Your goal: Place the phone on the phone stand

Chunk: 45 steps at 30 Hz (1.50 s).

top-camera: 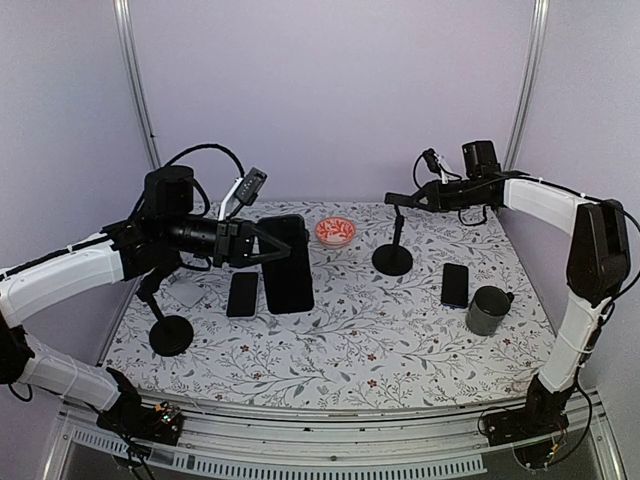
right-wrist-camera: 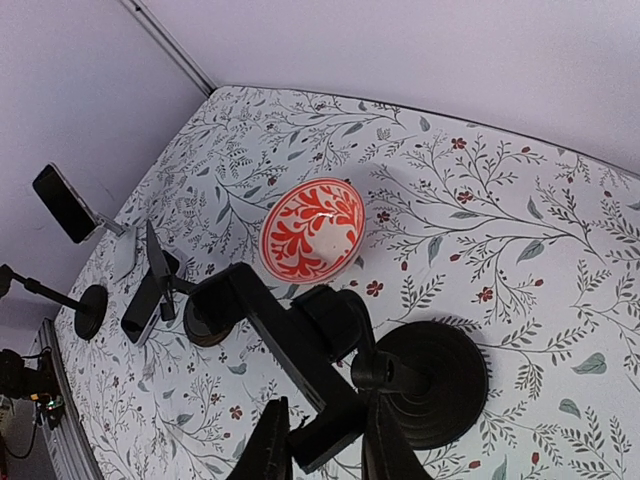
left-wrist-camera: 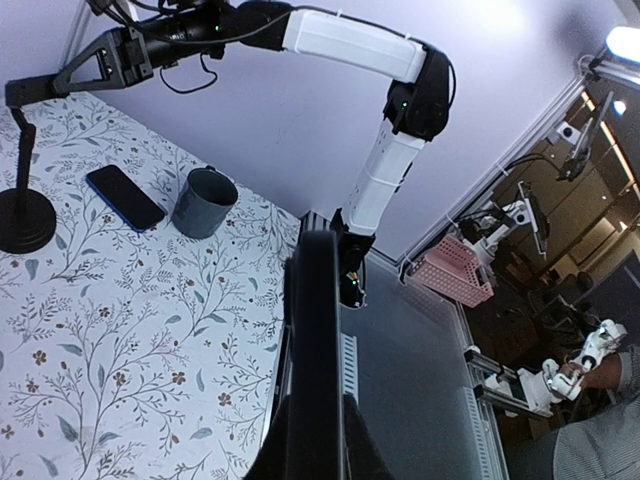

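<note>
My left gripper (top-camera: 266, 245) is shut on a large black phone (top-camera: 287, 265) and holds it off the table, left of centre. The left wrist view shows that phone edge-on (left-wrist-camera: 320, 340) between the fingers (left-wrist-camera: 375, 455). The black phone stand (top-camera: 392, 258) has a round base at centre back. My right gripper (top-camera: 408, 200) is shut on the stand's cradle arm (right-wrist-camera: 300, 360) at the top of the stem. The stand's base (right-wrist-camera: 435, 385) lies below it on the cloth.
A smaller phone (top-camera: 242, 294) lies next to the held one. Another phone (top-camera: 455, 285) and a grey mug (top-camera: 487, 310) sit at right. A red patterned bowl (top-camera: 335, 232) is at the back. A second stand (top-camera: 170, 335) stands at front left.
</note>
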Available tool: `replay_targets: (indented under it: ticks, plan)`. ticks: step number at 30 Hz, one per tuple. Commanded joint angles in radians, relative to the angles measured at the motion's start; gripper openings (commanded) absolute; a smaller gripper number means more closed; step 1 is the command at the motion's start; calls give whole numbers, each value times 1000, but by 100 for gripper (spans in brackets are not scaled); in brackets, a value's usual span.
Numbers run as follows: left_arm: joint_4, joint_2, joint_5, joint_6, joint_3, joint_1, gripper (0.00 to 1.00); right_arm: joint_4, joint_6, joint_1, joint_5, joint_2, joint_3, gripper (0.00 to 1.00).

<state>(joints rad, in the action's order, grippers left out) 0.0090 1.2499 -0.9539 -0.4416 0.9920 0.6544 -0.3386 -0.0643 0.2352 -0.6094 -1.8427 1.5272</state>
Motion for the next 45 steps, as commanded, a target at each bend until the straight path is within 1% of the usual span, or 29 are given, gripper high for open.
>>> replay_targets:
  ticks: [1, 6, 9, 13, 19, 25, 32, 38, 45]
  plan:
    - [0, -13, -43, 48, 64, 11, 2, 29, -22, 15, -46, 114, -50, 5]
    - [-50, 2, -35, 99, 127, 13, 0, 35, -17, 83, -71, 179, -105, 5]
    - [-69, 2, -16, 124, 159, 12, 0, 18, 6, 129, -73, 195, -111, 4]
    - [-123, 34, -27, 156, 208, 12, 0, 8, -1, 211, -67, 211, -107, 5]
    - [-54, 71, -70, 128, 216, 20, 0, -17, -10, 337, -75, 228, -83, 5]
    - [-70, 124, -56, 140, 244, 32, 0, -46, -18, 402, -113, 237, -71, 5]
    - [56, 175, -76, 132, 219, 91, 0, -38, -24, 484, -129, 199, -63, 5]
    - [269, 227, -137, 67, 169, 104, 0, -15, -37, 524, -142, 176, -56, 5]
    - [342, 302, -189, 69, 169, 93, 0, -11, -34, 535, -191, 181, -55, 5]
